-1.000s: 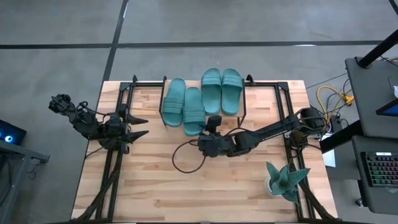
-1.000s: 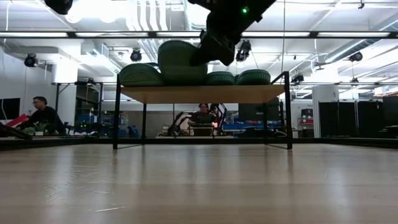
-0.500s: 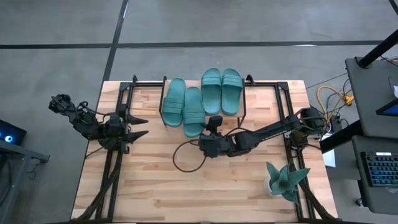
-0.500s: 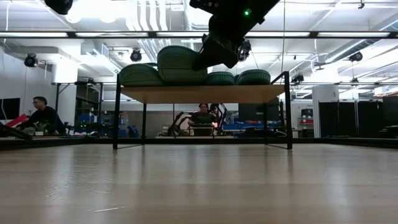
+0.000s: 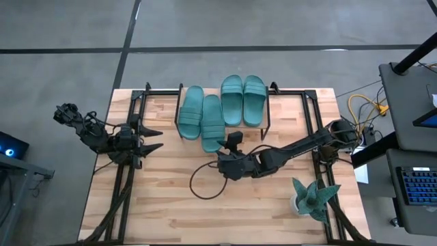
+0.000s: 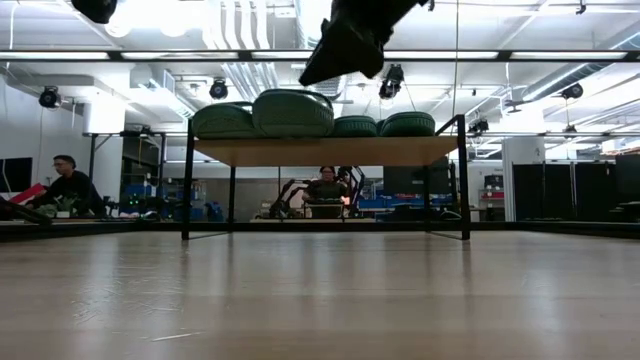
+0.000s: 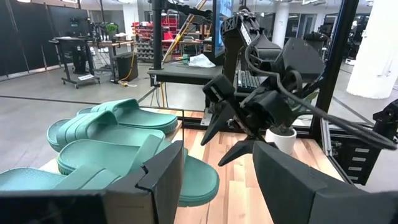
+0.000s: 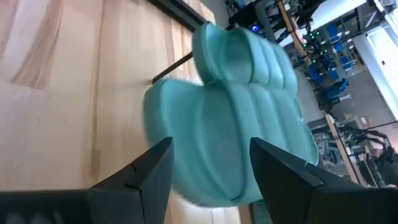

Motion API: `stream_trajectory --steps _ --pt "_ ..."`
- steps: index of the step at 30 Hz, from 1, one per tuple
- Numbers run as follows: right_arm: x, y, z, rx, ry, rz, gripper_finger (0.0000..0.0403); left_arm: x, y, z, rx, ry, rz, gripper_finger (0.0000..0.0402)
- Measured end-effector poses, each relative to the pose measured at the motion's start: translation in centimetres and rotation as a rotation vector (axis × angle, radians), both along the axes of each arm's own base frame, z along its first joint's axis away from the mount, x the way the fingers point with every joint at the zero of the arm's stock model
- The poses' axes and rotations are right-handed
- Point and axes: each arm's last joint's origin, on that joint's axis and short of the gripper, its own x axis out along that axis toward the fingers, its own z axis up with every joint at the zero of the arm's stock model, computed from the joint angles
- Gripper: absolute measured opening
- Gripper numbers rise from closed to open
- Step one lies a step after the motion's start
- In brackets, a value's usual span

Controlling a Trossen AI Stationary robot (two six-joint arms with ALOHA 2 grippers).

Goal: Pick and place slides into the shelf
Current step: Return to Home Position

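On the wooden table (image 5: 164, 205), upper centre, seemingly soft, strap-grippable slides (image 5: 242, 99) top the shelf (image 6: 325, 151); left gripper (image 5: 161, 139) and right gripper (image 7: 212, 152) gape empty.

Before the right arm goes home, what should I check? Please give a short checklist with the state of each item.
1. Four slides on shelf: ok.
2. Second slide from left fully on shelf: not ok, one end overhangs the front edge.
3. Right gripper open and empty: ok.
4. Right gripper apart from slides: ok, above them in the low view.
5. Left gripper open, waiting at the left: ok.
6. Cable loop free of right arm: cannot tell.
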Motion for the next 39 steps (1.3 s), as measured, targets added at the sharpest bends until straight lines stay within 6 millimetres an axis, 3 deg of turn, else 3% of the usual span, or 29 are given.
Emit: stream_trajectory --steps 8,15,19,26,31,39 --pt "0.0 0.3 1.8 0.007 -0.024 0.002 0.0202 0.0 0.0 0.0 0.001 0.001 0.000 0.0178" --pt "-1.4 0.2 3.8 0.103 -0.134 -0.035 0.0198 0.0 0.0 0.0 -0.026 0.000 -0.009 0.0178" --pt "-3.5 0.4 5.1 0.197 -0.214 -0.005 0.0183 -0.3 0.2 -0.4 0.017 0.035 -0.011 0.0178" --pt "-8.8 0.5 5.6 0.369 -0.381 0.228 0.0138 -0.3 0.1 -0.5 0.031 0.047 -0.042 0.0178" --pt "-13.3 0.0 5.1 0.404 -0.519 0.306 0.0102 -0.2 0.0 -0.4 0.050 0.038 -0.045 0.0178" --pt "-18.8 -1.2 3.2 0.493 -0.541 0.438 0.0014 -0.2 0.0 0.0 0.076 0.002 -0.043 0.0178"
